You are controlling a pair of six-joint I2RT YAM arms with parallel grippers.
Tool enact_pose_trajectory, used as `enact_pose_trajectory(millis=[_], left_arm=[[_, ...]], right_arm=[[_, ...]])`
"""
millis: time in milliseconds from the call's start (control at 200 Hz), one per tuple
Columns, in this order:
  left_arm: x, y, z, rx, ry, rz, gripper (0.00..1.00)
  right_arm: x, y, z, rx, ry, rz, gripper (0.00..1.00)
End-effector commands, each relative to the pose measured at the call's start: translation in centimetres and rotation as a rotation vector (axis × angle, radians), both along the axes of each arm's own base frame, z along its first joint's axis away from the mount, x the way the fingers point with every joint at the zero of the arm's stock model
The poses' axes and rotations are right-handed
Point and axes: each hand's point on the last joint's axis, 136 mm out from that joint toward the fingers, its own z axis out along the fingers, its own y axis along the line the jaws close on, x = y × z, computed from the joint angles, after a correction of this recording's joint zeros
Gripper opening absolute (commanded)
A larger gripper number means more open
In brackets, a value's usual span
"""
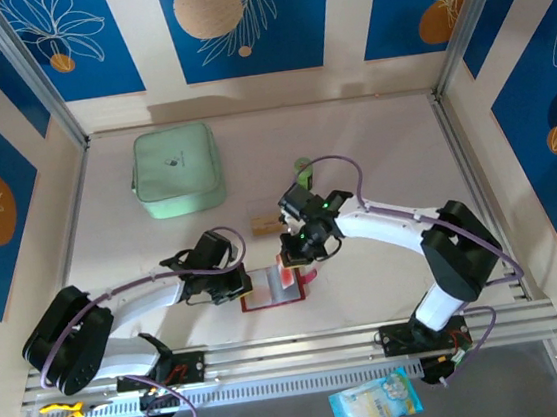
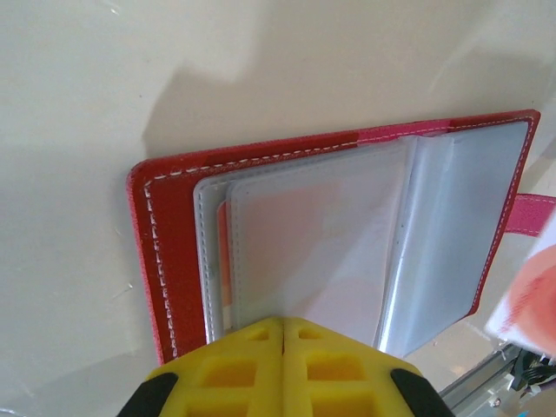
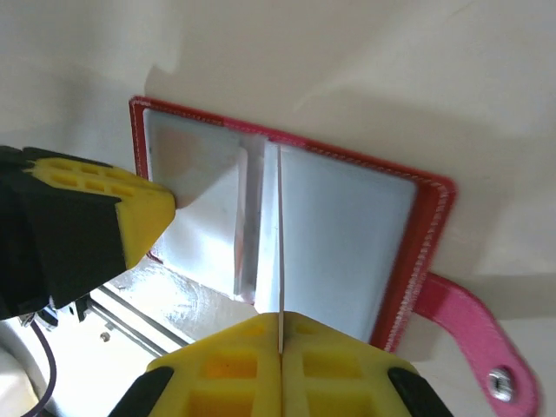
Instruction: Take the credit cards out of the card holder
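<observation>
— Pale table — what is hidden?
— Sleeve contents of the one open card holder, laid between both arms, are blurred.
— Cards counted?
— Two: tan card beyond it, whitish card pinched edge-on by the right gripper — the left gripper is clenched, tips pressed on a sleeve.

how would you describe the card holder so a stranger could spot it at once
Start at the pale table and look to the middle of its near edge. There the card holder lies open and flat, clear greyish sleeves facing up. It is small and red with a pink snap tab, unlike the bigger mint-green zip case at the far left.
</observation>
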Motion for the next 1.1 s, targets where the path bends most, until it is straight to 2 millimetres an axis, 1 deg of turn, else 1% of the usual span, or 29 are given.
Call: enact_pose_trajectory(millis=[0,90,155,280,385,455,555,600,655,705,795,1000,1095], left_arm=[[0.6,0.4,0.5,0.011,-0.023,0.013,0.06],[0.7,0.4,0.8,0.007,-0.034,0.016,0.06],[0.9,0.5,0.9,0.003,-0.04,0.02,0.08],[1.1,0.5,1.5,-0.009,-0.055,0.024,0.09],[1.3,0.7,2.1,-0.007,-0.072,0.03,0.11],[1.4,1.0,2.4,-0.005,-0.088,0.032,0.11],[1.4,1.4,2.5,-0.002,-0.101,0.039,0.13],[1.4,1.7,2.6,0.0,-0.105,0.045,0.14],[1.4,2.0,2.7,-0.001,-0.112,0.052,0.16],[1.5,2.2,2.9,-0.007,-0.123,0.061,0.18],[1.5,2.5,3.2,-0.014,-0.131,0.066,0.22],[1.7,3.2,3.8,-0.018,-0.146,0.094,0.26],[1.7,3.5,3.9,-0.015,-0.152,0.106,0.3]], right_arm=[[1.2,-1.1,2.0,0.005,-0.073,0.076,0.07],[2.4,-1.2,3.3,0.02,-0.154,0.17,0.06],[3.5,-1.5,4.0,0.001,-0.231,0.238,0.05],[5.4,-1.4,5.4,0.027,-0.336,0.399,0.03],[6.8,-1.5,6.0,-0.012,-0.468,0.595,0.0],[7.9,-1.7,6.1,-0.066,-0.568,0.735,0.0],[9.4,-2.0,6.1,-0.153,-0.653,0.907,0.0],[10.0,-1.9,6.3,-0.173,-0.658,0.965,0.0],[10.2,-1.6,6.5,-0.168,-0.651,1.048,0.0],[10.2,-1.3,6.3,-0.158,-0.642,1.124,0.0],[11.1,-0.9,5.9,-0.172,-0.648,1.202,0.0],[13.6,0.6,6.0,-0.153,-0.634,1.24,0.0],[14.3,1.2,6.1,-0.135,-0.628,1.245,0.0]])
